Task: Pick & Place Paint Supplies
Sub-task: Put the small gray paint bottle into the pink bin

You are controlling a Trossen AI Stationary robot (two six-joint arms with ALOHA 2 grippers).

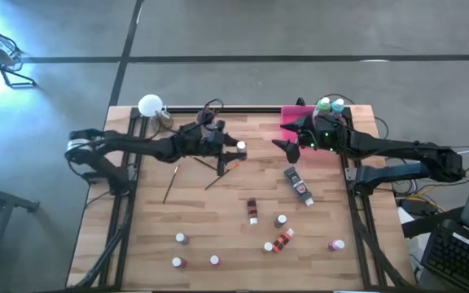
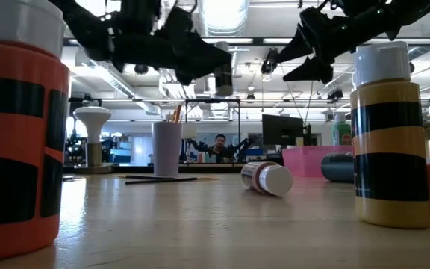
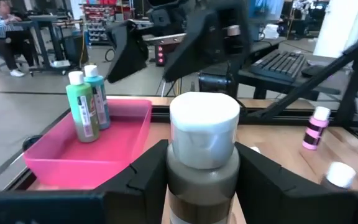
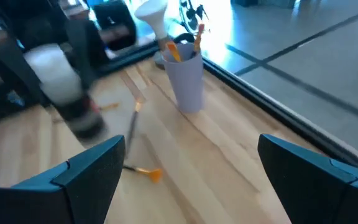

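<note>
Pink tray (image 3: pixel 55 163) holds two bottles (image 3: pixel 81 107).

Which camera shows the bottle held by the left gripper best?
Left wrist view: the white-capped brown bottle fills the frame between the left gripper's fingers. High view shows only its cap, low view a dim glimpse, right wrist view a blur.

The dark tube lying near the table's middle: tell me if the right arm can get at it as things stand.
Probably yes. The right gripper hangs open and empty, and the dark tube lies close by on bare wood with nothing between. The left gripper, holding a white-capped bottle, is off to the side.
</note>
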